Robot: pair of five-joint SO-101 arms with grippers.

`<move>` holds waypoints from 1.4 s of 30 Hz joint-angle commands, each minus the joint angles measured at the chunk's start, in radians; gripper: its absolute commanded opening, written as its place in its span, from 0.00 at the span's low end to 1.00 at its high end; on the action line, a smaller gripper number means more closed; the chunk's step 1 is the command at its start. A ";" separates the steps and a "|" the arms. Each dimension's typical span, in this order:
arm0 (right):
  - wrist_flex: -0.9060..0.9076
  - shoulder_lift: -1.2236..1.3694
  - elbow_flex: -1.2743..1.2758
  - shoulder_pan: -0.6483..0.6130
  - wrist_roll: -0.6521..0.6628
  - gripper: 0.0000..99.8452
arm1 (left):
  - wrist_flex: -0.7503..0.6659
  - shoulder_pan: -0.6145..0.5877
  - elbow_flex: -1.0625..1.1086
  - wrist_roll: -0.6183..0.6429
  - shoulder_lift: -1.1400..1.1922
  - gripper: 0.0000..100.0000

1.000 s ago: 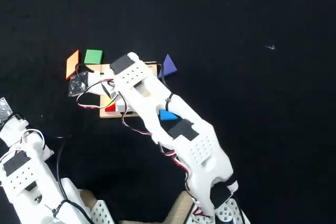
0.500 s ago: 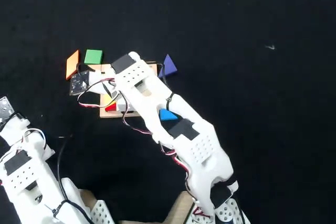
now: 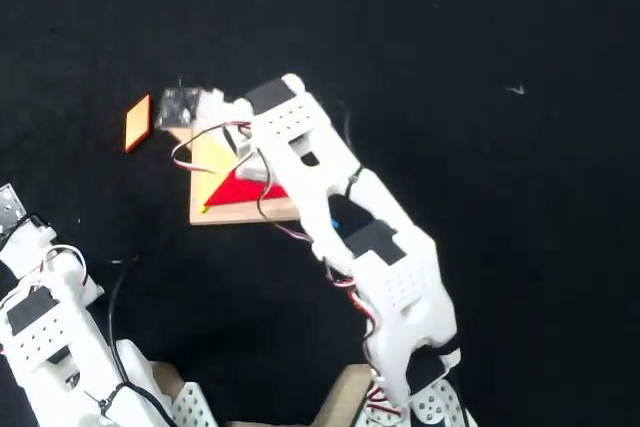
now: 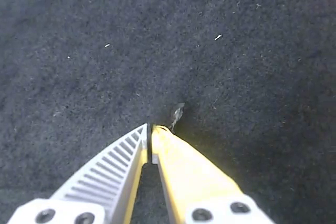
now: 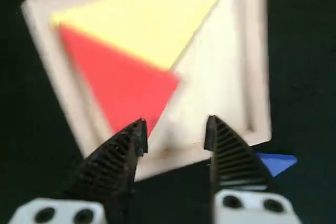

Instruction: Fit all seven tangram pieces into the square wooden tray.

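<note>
The square wooden tray (image 3: pixel 240 214) lies left of the table's middle, holding a yellow triangle (image 3: pixel 211 155) and a red triangle (image 3: pixel 246 190). In the right wrist view my right gripper (image 5: pixel 173 135) hangs open above the tray's (image 5: pixel 257 51) rim, nothing between its fingers, with the yellow triangle (image 5: pixel 152 24) and red triangle (image 5: pixel 115 77) beyond. A blue triangle (image 5: pixel 273 162) lies just outside the tray, and peeks out beside the right arm (image 3: pixel 300 147) as a blue sliver (image 3: pixel 334 220). An orange piece (image 3: pixel 138 122) lies left of the tray. My left gripper (image 4: pixel 150 129) is shut over bare cloth.
A black cloth covers the whole table. The left arm (image 3: pixel 40 317) stays at the near left corner, well away from the tray. The right arm crosses the tray's right side and hides what lies behind it. The right half of the table is free.
The right arm has swung toward the far side, uncovering the yellow and red triangles in the tray and now hiding the green square and purple triangle. The left arm has not moved.
</note>
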 commanded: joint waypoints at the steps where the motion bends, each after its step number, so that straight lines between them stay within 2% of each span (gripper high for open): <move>1: -0.218 -0.054 0.001 -0.035 -0.247 0.01 | -0.017 0.012 -0.013 0.011 -0.014 0.03; 3: -0.301 -0.025 0.018 -0.035 -0.342 0.04 | -0.017 0.012 -0.013 0.011 -0.014 0.03; 8: -0.356 0.067 0.001 -0.044 -0.361 0.01 | -0.017 0.012 -0.013 0.011 -0.014 0.03; 17: -0.247 0.150 -0.084 -0.055 -0.353 0.01 | -0.017 0.012 -0.013 0.011 -0.014 0.03; 22: -0.155 0.147 -0.085 -0.061 -0.279 0.01 | -0.017 0.012 -0.013 0.011 -0.014 0.03; 27: -0.094 0.111 -0.111 -0.057 -0.278 0.01 | -0.017 0.012 -0.013 0.011 -0.014 0.03; 38: -0.095 0.127 -0.107 -0.014 -0.272 0.01 | -0.063 0.012 0.013 0.011 -0.012 0.03; 42: -0.161 0.156 -0.107 -0.018 -0.270 0.01 | -0.063 0.019 0.015 0.011 -0.012 0.03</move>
